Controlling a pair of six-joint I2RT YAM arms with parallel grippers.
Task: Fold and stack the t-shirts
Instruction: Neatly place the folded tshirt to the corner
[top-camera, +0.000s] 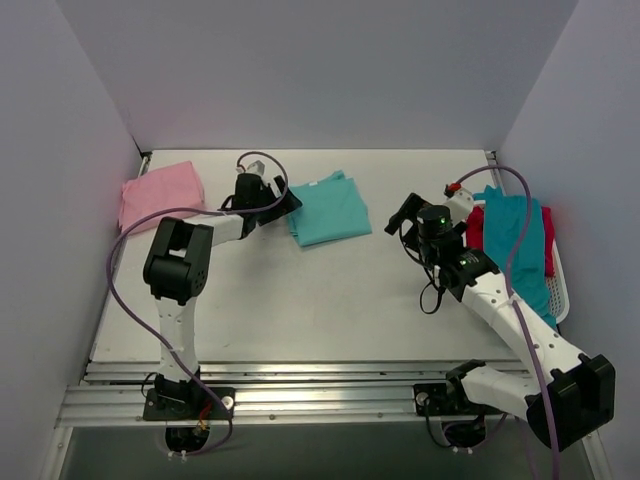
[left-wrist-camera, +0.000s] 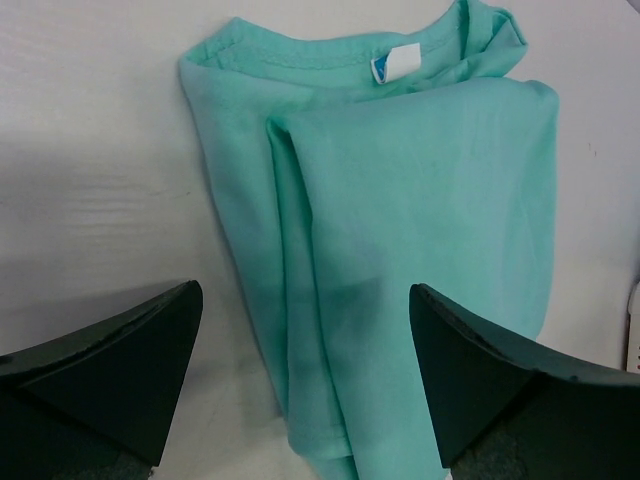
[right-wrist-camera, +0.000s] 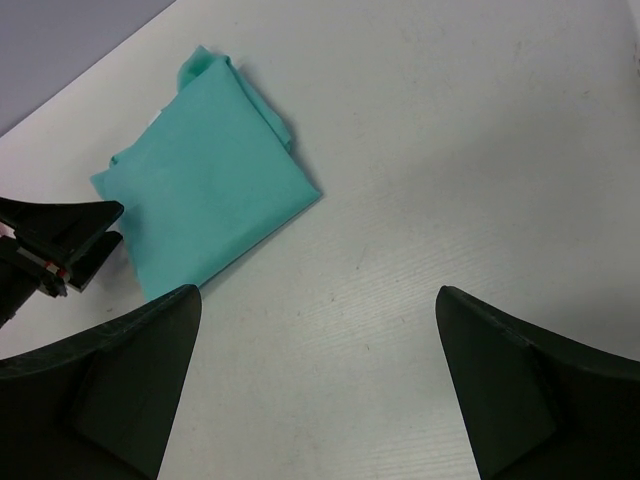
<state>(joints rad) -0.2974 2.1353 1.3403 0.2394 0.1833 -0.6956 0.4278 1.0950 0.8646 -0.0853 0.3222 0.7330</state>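
A folded mint-teal t-shirt (top-camera: 330, 208) lies at the back middle of the table; the left wrist view shows it (left-wrist-camera: 400, 200) with its white neck label (left-wrist-camera: 395, 65), and it also shows in the right wrist view (right-wrist-camera: 205, 200). A folded light pink t-shirt (top-camera: 158, 193) lies at the back left. My left gripper (top-camera: 283, 208) is open and empty at the mint shirt's left edge, its jaws wide either side of the fold (left-wrist-camera: 305, 370). My right gripper (top-camera: 408, 215) is open and empty above bare table to the shirt's right (right-wrist-camera: 315, 380).
A white plastic basket (top-camera: 562, 290) at the right edge holds a pile of darker teal-blue (top-camera: 520, 250) and red (top-camera: 478, 228) shirts. Grey walls close in the table on three sides. The arm bases and a metal rail run along the near edge.
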